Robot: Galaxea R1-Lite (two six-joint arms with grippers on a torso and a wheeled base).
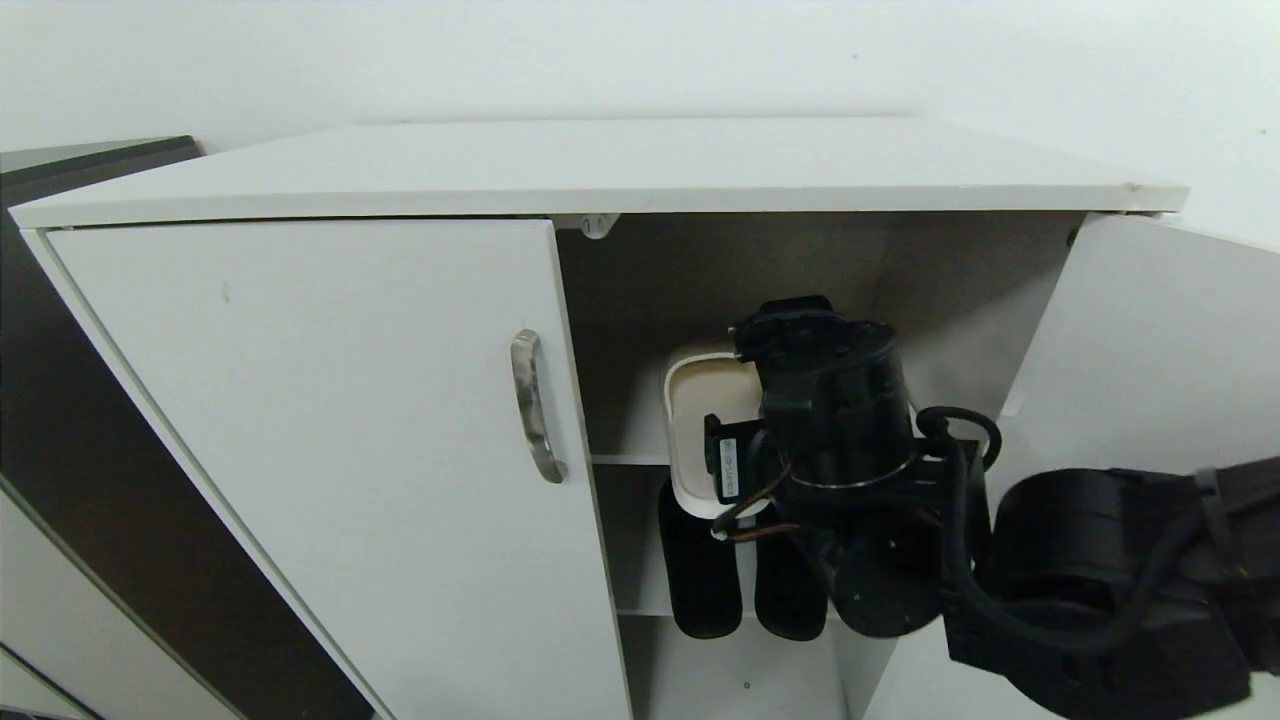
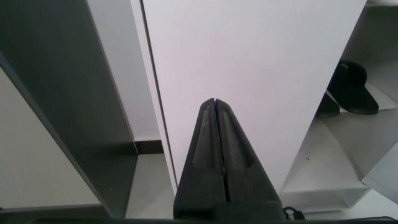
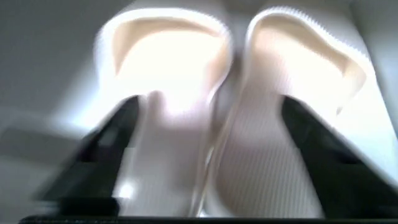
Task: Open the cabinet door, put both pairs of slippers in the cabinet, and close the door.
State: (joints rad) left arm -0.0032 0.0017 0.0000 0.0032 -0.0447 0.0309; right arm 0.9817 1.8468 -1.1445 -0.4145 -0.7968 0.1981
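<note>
The white cabinet (image 1: 600, 170) has its right door (image 1: 1150, 350) swung open and its left door (image 1: 330, 450) closed. My right arm (image 1: 840, 420) is inside the open half, at the middle shelf. A pair of white slippers (image 3: 217, 112) lies side by side between my right gripper's (image 3: 211, 155) fingers, which are still open around it; one white slipper (image 1: 700, 430) shows beside the wrist. Two black slippers (image 1: 700, 570) lie on the shelf below, toes over its edge, and show as the black pair (image 2: 353, 87) from the left wrist. My left gripper (image 2: 214, 124) is shut and empty, facing the closed door.
A metal handle (image 1: 535, 405) runs down the closed door's right edge. Dark furniture (image 1: 60, 400) stands left of the cabinet, with a narrow gap and floor (image 2: 146, 180) between. The bottom shelf (image 1: 740, 670) lies under the black slippers.
</note>
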